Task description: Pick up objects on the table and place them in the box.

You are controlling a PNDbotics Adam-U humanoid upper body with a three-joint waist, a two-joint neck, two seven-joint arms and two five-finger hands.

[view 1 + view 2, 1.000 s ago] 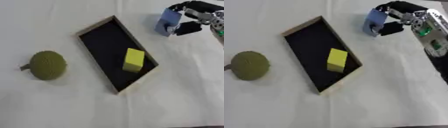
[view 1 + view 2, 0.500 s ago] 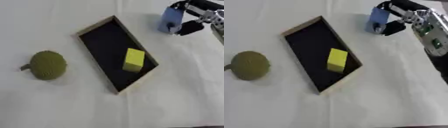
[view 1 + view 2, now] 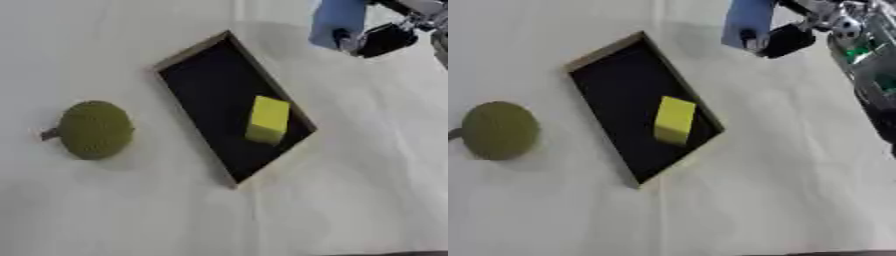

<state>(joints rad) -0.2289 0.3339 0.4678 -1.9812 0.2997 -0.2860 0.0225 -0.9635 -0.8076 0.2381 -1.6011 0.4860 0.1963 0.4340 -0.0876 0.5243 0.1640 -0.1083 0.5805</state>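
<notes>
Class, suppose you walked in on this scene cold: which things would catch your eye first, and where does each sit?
First, the yellow block lying inside the black box at the centre of the white table. Next, the blue object held up by the robot's right hand at the top right, beyond the box. Last, the round olive-green object resting alone on the table to the left.

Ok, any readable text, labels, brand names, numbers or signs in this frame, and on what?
None can be read.
Blue object in the right hand: no print shows.
Yellow block and black box: plain.
Round green object: no label.
Green patch on the right arm: any marks are too blurred to read.
</notes>
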